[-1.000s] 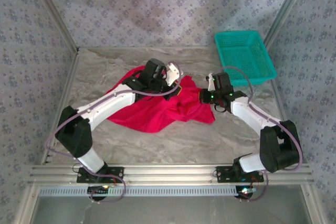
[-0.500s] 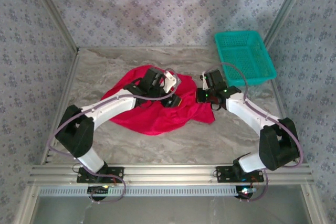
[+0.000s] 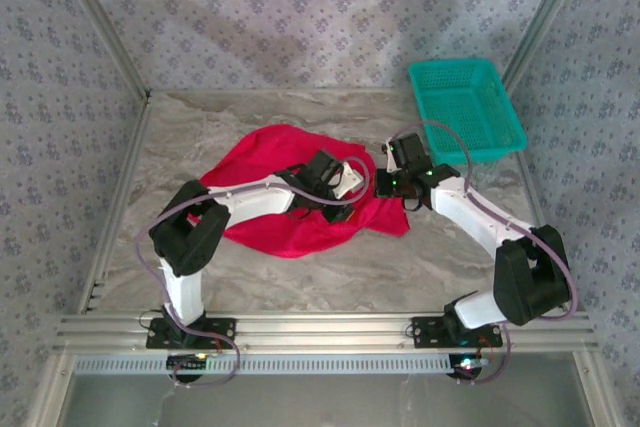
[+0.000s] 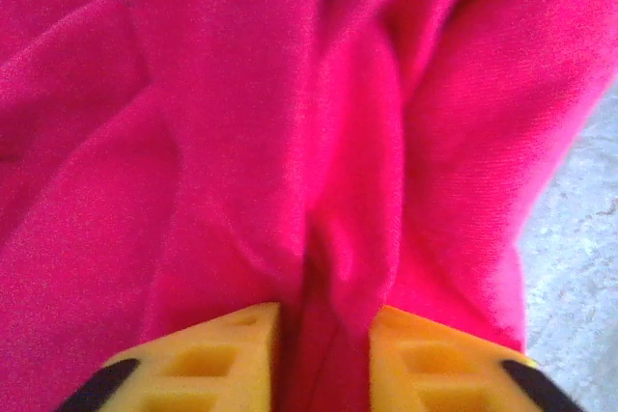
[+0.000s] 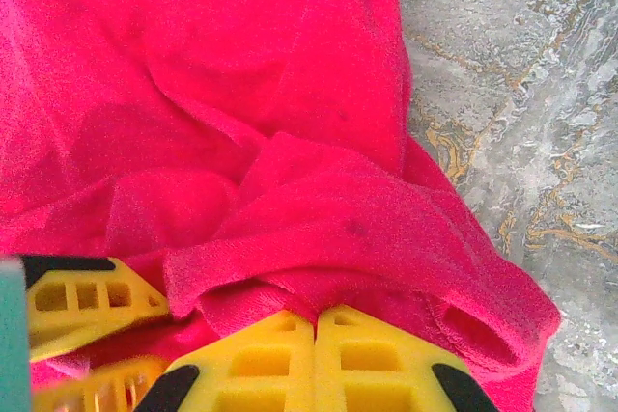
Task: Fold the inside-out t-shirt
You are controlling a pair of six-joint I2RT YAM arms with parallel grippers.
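Marbled table (image 3: pixel 450 257), rumpled t-shirt (image 3: pixel 262 235) folds between the open jaws of left gripper (image 4: pixel 323 320) and clamped in right gripper (image 5: pixel 316 320).

Figure: Enclosed tabletop workcell, seen from above.
A marble-patterned table (image 3: pixel 300 277) with grey and tan veining is bounded on three sides by pale blue-grey walls (image 3: pixel 300 17) printed with small floral motifs, with aluminium posts (image 3: pixel 100 22) at the corners. An aluminium rail (image 3: pixel 330 332) lines the near edge, and a teal mesh basket (image 3: pixel 466 112) occupies the far right corner. Soft, even light.
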